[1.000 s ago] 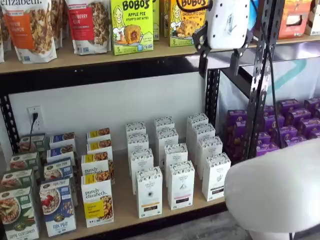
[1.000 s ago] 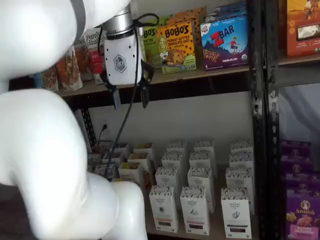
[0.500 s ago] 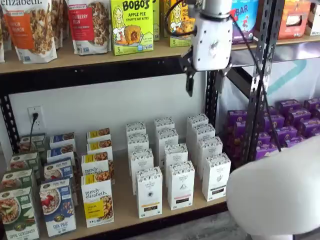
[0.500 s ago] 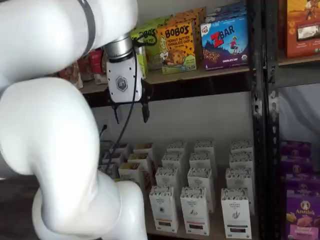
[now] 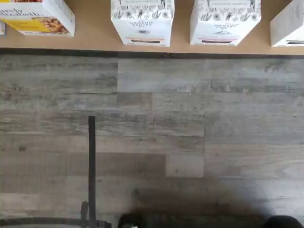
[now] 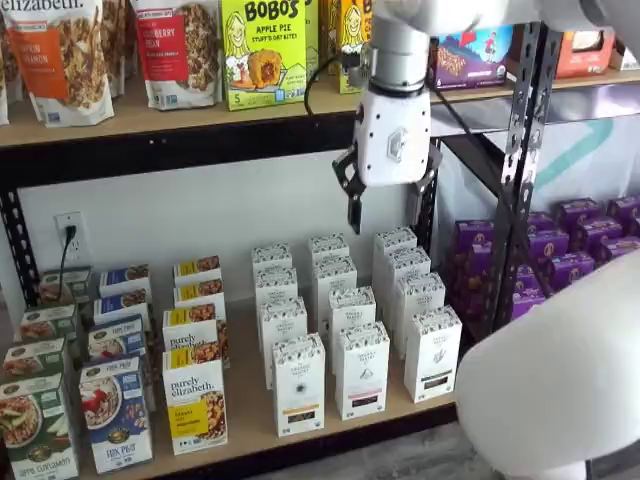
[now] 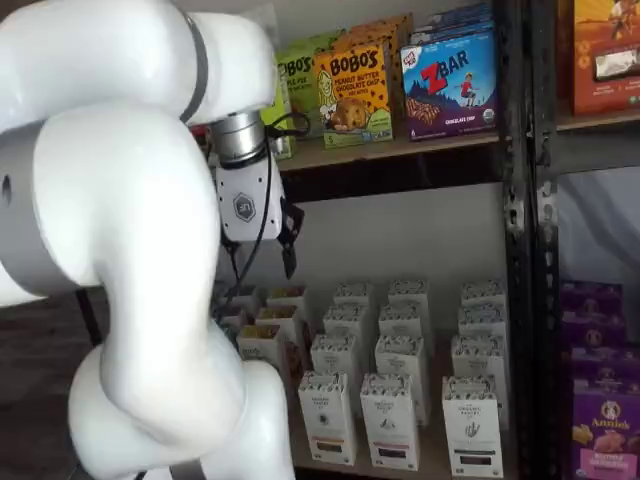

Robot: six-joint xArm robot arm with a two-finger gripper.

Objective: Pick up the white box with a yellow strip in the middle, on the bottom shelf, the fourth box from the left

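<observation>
The white box (image 6: 298,385) stands at the front of the bottom shelf (image 6: 250,425), right of a "purely elizabeth" box. It is one of several alike in rows. It also shows in a shelf view (image 7: 325,418) and in the wrist view (image 5: 142,21), where the shelf board (image 5: 95,38) meets the floor. My gripper (image 6: 383,218) hangs in front of the back wall, well above the rear white boxes. Its two black fingers stand apart with nothing between them. In a shelf view (image 7: 289,250) both fingers show, one close beside the arm.
A "purely elizabeth" box (image 6: 195,402) stands left of the white box, with green and blue boxes further left. Purple boxes (image 6: 585,245) fill the bay to the right, past a black upright (image 6: 520,170). The upper shelf holds Bobo's boxes (image 6: 264,50). My arm's white link (image 6: 560,380) fills the lower right.
My gripper has come down and to the left, from the upper shelf's level to in front of the wall above the white boxes. The boxes have not moved.
</observation>
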